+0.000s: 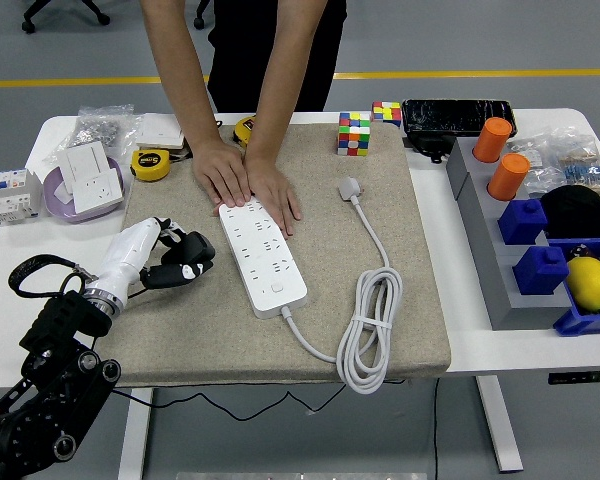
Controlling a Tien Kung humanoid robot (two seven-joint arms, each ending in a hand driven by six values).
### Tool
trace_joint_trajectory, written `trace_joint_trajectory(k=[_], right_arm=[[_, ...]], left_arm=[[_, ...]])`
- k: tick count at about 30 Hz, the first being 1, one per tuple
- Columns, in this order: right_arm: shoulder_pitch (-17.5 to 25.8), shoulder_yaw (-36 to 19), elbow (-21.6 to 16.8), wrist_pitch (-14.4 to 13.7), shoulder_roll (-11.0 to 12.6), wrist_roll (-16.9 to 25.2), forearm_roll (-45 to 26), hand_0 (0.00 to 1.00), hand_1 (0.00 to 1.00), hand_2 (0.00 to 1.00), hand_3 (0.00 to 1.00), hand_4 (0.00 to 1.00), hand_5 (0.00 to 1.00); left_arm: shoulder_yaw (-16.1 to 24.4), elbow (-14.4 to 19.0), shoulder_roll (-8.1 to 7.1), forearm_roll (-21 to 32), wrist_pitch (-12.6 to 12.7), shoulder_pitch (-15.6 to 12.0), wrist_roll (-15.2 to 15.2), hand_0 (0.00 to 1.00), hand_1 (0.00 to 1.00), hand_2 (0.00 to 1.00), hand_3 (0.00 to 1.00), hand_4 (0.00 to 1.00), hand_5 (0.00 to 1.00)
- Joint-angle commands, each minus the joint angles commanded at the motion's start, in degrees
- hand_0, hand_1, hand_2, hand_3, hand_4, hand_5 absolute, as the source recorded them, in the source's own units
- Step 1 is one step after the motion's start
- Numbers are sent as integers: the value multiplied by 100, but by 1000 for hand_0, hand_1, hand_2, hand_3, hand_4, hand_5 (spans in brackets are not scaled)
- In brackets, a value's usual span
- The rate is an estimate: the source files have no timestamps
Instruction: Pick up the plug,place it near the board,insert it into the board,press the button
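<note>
A white power strip [264,258] lies on the beige mat [180,330], running from the middle toward the front. Its white cable [372,320] coils at the front right and ends in a white plug [351,188] lying on the mat to the right of the strip. A person's two hands [246,184] press flat on the strip's far end. My left hand [175,262], white with black fingers, is down on the mat just left of the strip, its fingers loosely curled and holding nothing. My right arm is out of view.
Two Rubik's cubes [355,133] and a black case [458,117] stand behind the mat. A grey rack [480,250] with orange cylinders, blue blocks and a lemon [590,282] is at the right. Tape measures, wall sockets and a purple plate [55,195] are at the left.
</note>
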State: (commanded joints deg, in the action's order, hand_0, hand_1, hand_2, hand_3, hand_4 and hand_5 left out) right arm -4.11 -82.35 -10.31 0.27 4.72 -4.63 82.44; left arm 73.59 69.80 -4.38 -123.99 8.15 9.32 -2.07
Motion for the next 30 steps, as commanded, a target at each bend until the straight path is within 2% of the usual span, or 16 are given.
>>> trace_joint_trajectory(k=[8, 12, 20, 30], right_arm=[[4, 17, 0, 1, 7, -8, 7, 878, 727, 719, 721, 998, 679], [5, 35, 0, 1, 8, -9, 2, 878, 728, 719, 722, 998, 679], [11, 32, 0, 5, 13, -19, 22, 879, 727, 719, 721, 998, 679], [0, 43, 0, 1, 13, -13, -7, 879, 727, 719, 721, 998, 679]], left_arm=[[-532, -66, -233, 218, 17, 382, 103, 690, 497, 360, 285, 498, 243], [-793, -135, -295, 243, 10, 534, 139, 684, 495, 359, 285, 493, 234], [-1116, -257, -331, 313, 13, 689, 207, 682, 493, 361, 286, 496, 230], [-1204, -573, -301, 252, 111, 872, 304, 676, 499, 362, 289, 492, 210]])
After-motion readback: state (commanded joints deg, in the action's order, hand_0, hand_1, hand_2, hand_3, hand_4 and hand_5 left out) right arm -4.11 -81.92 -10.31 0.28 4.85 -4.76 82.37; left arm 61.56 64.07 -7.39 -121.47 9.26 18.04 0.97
